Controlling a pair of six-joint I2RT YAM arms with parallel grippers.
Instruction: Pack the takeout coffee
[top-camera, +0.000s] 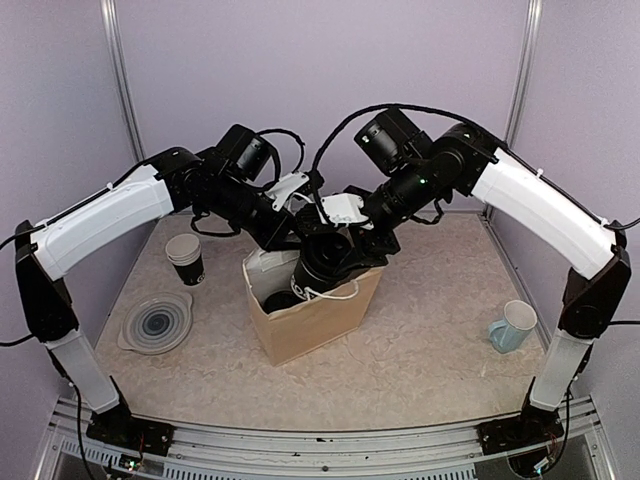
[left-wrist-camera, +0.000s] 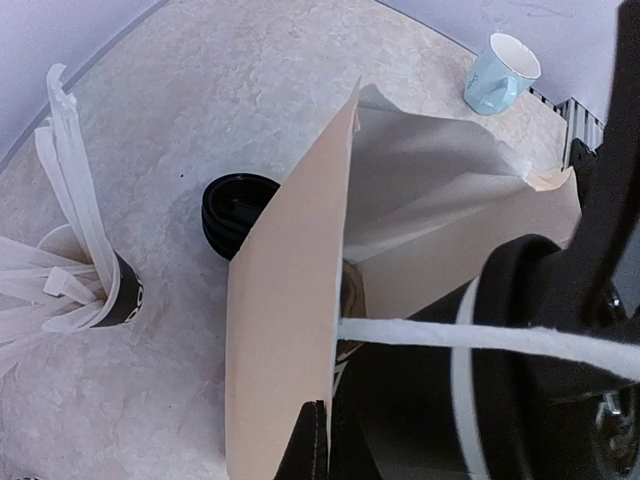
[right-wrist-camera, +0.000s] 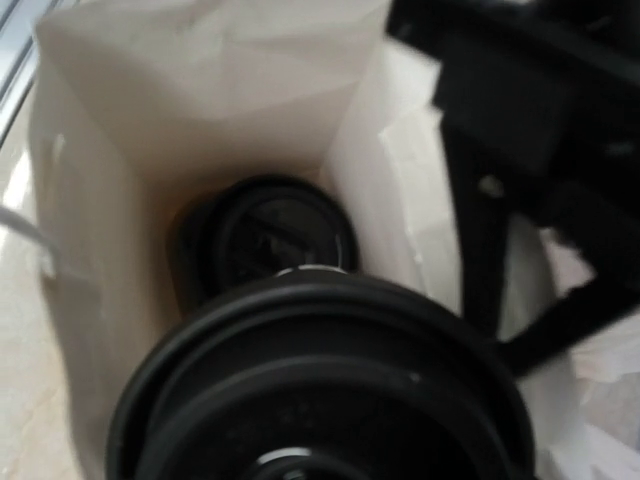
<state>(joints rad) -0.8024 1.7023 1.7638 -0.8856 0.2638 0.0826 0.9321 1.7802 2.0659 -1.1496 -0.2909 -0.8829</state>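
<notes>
- Closest to the right wrist lens we see the black plastic lid of the takeout coffee (right-wrist-camera: 320, 400), out of focus and filling the bottom of that view.
- The right gripper (top-camera: 340, 258) grasps the cup with its jaws spread wide around it. It holds the cup tilted at the mouth of the paper bag (top-camera: 315, 325). We cannot tell how far the cup's base dips inside.
- Directly below the cup, at the bottom of the bag, lies another black lidded object (right-wrist-camera: 275, 235), ringed by the bag's pale inner walls.
- The left gripper (left-wrist-camera: 322, 452) is clenched on the bag's upper edge near the middle of the back side, pinching one tan wall between its fingers.
- A white cord handle (left-wrist-camera: 430, 333) runs taut from that wall across the front of the held cup.
- Just outside the same wall, a ringed black object (left-wrist-camera: 232, 210) sits on the table (top-camera: 420, 350), partly hidden by the paper.
- To the left of the bag stands a stack of cups (top-camera: 185, 258), black with white rims.
- Nearer the arm bases is a grey dish (top-camera: 157, 322), well apart from the bag.
- On the right side of the table a pale blue mug (top-camera: 513, 326) stands alone, far from everything else.
</notes>
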